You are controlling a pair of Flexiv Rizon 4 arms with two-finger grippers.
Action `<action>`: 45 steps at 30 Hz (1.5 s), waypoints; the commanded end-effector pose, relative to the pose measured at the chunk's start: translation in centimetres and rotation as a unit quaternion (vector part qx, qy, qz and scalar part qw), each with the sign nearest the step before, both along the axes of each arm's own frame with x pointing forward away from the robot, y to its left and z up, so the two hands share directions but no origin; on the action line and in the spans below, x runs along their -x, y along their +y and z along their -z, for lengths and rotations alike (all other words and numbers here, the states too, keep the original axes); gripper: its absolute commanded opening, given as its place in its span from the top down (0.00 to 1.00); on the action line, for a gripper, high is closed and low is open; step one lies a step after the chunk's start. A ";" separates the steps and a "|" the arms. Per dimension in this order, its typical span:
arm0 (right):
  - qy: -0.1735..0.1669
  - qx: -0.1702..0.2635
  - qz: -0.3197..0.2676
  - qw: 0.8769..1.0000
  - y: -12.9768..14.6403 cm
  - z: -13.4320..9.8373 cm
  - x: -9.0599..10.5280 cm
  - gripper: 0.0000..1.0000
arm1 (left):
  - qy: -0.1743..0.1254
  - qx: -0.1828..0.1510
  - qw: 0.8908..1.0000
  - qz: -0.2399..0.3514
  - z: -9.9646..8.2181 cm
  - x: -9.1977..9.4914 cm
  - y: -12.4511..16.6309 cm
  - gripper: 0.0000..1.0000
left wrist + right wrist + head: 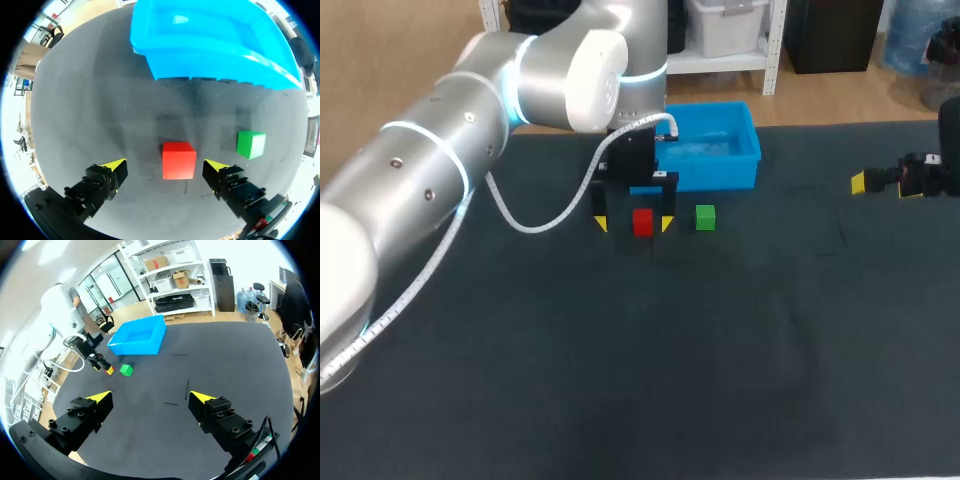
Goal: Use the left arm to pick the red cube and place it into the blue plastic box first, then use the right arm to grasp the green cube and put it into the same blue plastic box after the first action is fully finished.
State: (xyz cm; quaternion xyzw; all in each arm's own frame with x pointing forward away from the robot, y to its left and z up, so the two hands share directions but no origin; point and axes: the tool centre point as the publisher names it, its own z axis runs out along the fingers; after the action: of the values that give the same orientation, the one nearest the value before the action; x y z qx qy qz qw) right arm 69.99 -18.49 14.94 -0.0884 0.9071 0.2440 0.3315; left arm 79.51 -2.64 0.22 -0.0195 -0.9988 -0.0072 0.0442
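Your left claw (165,169) straddles the small red cube (178,160), spread wide but off-centre. Closing may twist it, but won't clip the small green cube (250,144) just outside.

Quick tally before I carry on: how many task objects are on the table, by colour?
Red: 1, the red cube
Green: 1, the green cube
Blue: 1, the blue plastic box
Total: 3

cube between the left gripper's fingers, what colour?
Red cube, clearest in the left wrist view; left gripper open around it.
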 end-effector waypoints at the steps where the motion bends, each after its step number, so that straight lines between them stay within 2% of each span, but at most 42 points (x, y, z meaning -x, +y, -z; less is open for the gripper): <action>1: 0.000 0.001 0.000 1.000 0.0 0.0 0.0 0.00 | 0.013 -0.003 1.000 0.002 0.1 -1.0 -0.3 0.00; 24: 0.000 0.001 0.000 1.000 0.0 0.0 0.0 0.00 | 0.013 -0.004 1.000 -0.003 0.8 -1.0 -0.4 0.00; 25: 0.000 0.001 0.000 1.000 0.0 0.0 0.0 0.00 | 0.013 -0.003 1.000 -0.003 0.8 -1.0 -0.4 0.24; 26: 0.000 0.001 0.000 1.000 0.0 0.0 0.0 0.00 | 0.013 -0.003 1.000 -0.004 0.9 -1.0 -0.4 0.56; 27: 0.000 0.001 0.000 1.000 0.0 0.0 0.0 0.00 | 0.012 -0.003 1.000 -0.005 0.9 -1.0 -0.4 0.67; 29: 0.000 0.001 0.000 1.000 0.0 0.0 0.0 0.00 | 0.011 -0.002 1.000 -0.006 0.9 -1.0 -0.4 1.00; 45: 0.000 0.001 0.000 1.000 0.0 0.0 0.0 0.00 | 0.009 0.003 1.000 -0.007 0.6 -0.7 -0.2 1.00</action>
State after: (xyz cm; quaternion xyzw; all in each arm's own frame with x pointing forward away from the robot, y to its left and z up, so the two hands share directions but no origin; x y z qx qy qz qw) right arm 69.99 -18.49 14.94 -0.0884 0.9071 0.2440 0.3315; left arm 79.72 -2.63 -0.69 -0.0109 -0.9988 -0.0016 0.0473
